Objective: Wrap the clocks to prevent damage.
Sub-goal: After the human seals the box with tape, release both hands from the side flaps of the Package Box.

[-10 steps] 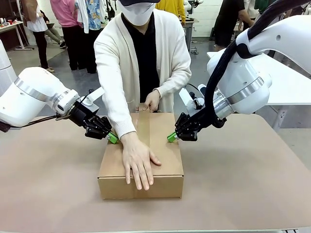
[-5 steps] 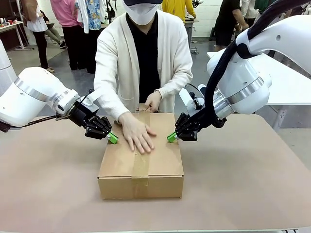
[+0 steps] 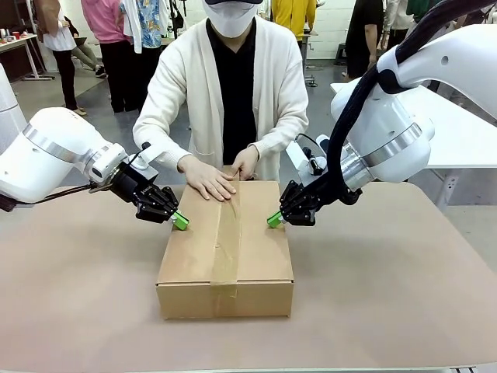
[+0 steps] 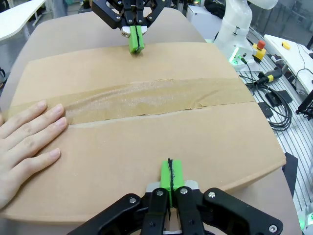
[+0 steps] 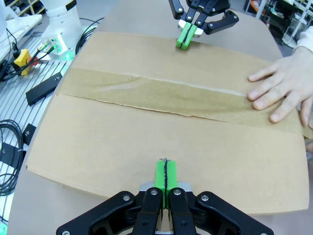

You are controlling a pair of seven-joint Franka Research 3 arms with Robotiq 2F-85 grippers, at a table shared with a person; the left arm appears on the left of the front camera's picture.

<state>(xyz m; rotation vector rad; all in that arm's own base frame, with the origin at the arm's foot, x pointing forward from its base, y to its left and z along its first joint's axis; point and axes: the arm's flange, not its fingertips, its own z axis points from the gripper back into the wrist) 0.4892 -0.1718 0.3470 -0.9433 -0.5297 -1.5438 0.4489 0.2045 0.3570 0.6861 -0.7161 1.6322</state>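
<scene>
Both grippers closed on nothing, left gripper (image 3: 179, 222) at box's 9 o'clock edge, right gripper (image 3: 274, 220) at 3, bracing the cardboard box (image 3: 190, 256) while the person's hand (image 3: 207, 177) smooths tape (image 3: 227, 249) at 12; clocks presumably inside, unseen; next likely release.

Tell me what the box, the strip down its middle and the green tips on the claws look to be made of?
The box looks like plain brown cardboard: matte, with sharp folded edges. The strip seems to be glossy brown packing tape, wrinkled in places, with a ragged edge. The green tips of the left claw and right claw look like soft rubber or plastic, matte; which one cannot be told.
</scene>
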